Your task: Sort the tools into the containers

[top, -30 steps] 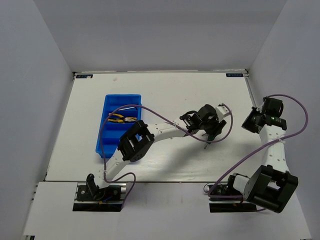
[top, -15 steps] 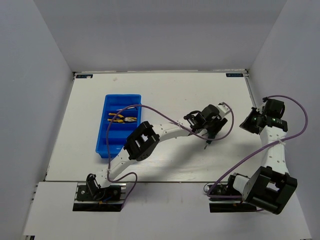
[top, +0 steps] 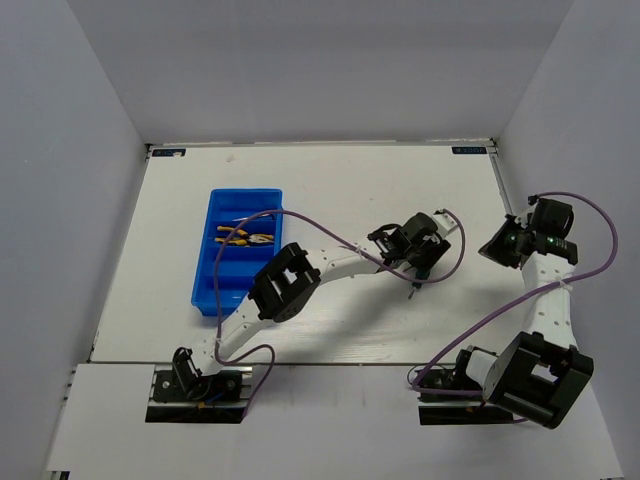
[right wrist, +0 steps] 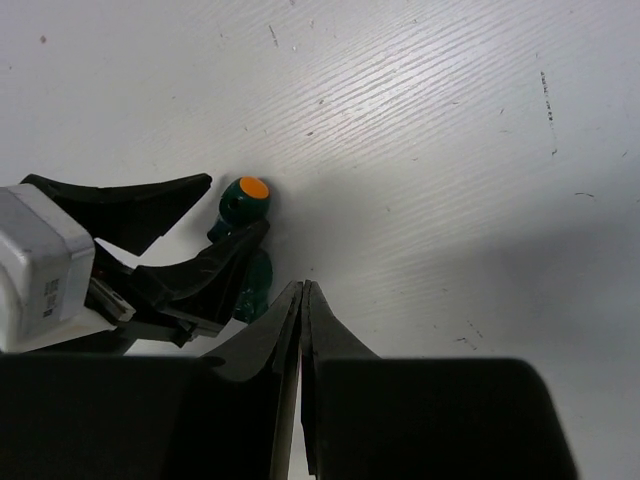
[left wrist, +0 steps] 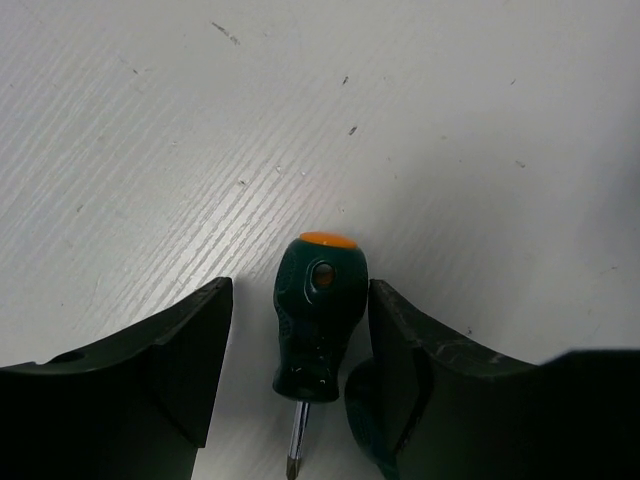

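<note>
Counting, you are seeing one screwdriver (left wrist: 318,320), tip cut off, lying inside your released left hand (left wrist: 300,292); two blurry pliers (top: 240,237) lying in one bin (top: 212,280); right hand (right wrist: 303,300) sitting clenched, empty.

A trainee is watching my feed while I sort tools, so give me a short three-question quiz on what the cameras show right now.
1. True or false: the left gripper stands open with the screwdriver lying between its jaws.
2. Which tool lies in the blue bin? A pliers, B hammer, C wrench.
3. Fill in: the right gripper is ____ and holds nothing.
Key: 1 true; 2 A; 3 shut.
</note>
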Motion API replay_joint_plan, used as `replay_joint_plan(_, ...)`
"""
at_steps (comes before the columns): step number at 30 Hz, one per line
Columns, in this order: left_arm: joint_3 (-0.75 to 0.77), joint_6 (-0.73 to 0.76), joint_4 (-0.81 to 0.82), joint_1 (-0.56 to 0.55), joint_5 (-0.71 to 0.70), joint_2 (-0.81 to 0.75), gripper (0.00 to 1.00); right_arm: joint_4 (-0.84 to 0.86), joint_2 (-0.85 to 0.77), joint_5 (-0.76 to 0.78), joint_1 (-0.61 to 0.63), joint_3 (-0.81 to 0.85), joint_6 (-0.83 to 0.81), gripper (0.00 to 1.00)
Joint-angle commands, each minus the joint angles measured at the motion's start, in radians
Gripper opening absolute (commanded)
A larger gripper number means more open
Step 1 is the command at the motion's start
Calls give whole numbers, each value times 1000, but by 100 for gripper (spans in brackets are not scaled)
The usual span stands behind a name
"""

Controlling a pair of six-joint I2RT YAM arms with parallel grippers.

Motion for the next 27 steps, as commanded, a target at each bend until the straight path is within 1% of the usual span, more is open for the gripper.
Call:
replay_joint_plan(1,24,16,-29,-5,-21,26,67,6,-18,-28,-11,-1,12,8)
replay_joint_plan(7,33,16,-51,-5,-10,49,67,6,-19,-39,-17,-1,15,8)
replay_joint_plan(8,33,16,-63,-5,-10,49,67,6,-19,-41,-21,-1,15,9)
replay_joint_plan(10,33,16,-63,-5,-21,49,64,6,-19,-44,-21,-1,15,9)
replay_joint_plan(14,-52,16,-34,-5,-59,17,43,8,-22,-50,-21,-3,12,9)
replay_joint_plan(15,-62,16,-34,-5,-60,-5,29,2,-22,-60,-21,-1,5,21)
replay_joint_plan(16,-75,16,-23,-5,-82,-17,21,9,-21,-67,-21,-3,-8,29)
replay_joint_plan(17,-86,16,-5,-5,-92,-34,8,9,-22,-73,-21,-1,-9,37)
replay_joint_plan(18,-95,16,4,-5,-101,-51,3,9,-22,-86,-21,-4,-12,46)
replay_joint_plan(19,-109,16,14,-5,-127,-90,0,12,-25,-90,-21,-6,-23,61)
replay_joint_plan(20,-109,16,35,-5,-136,-111,0,12,-27,-105,-21,-7,-31,65)
replay_joint_plan(21,-109,16,35,7,-136,-129,0,12,-25,-120,-18,-9,-34,68)
replay_joint_plan(22,-109,16,49,16,-154,-149,0,11,-25,-131,-19,-9,-43,68)
replay_joint_plan(23,-120,16,49,16,-170,-170,0,12,-27,-154,-18,-9,-52,61)
replay_joint_plan(24,-134,16,73,16,-184,-218,0,11,-28,-168,-19,-13,-58,47)
replay_joint_plan(25,-160,16,87,16,-196,-247,0,11,-30,-186,-19,-15,-69,5)
replay_joint_plan(26,-177,34,99,26,-207,-275,0,14,-31,-194,-18,-18,-75,0)
replay_joint_plan(27,-193,34,110,26,-207,-334,0,12,-34,-206,-18,-19,-83,0)
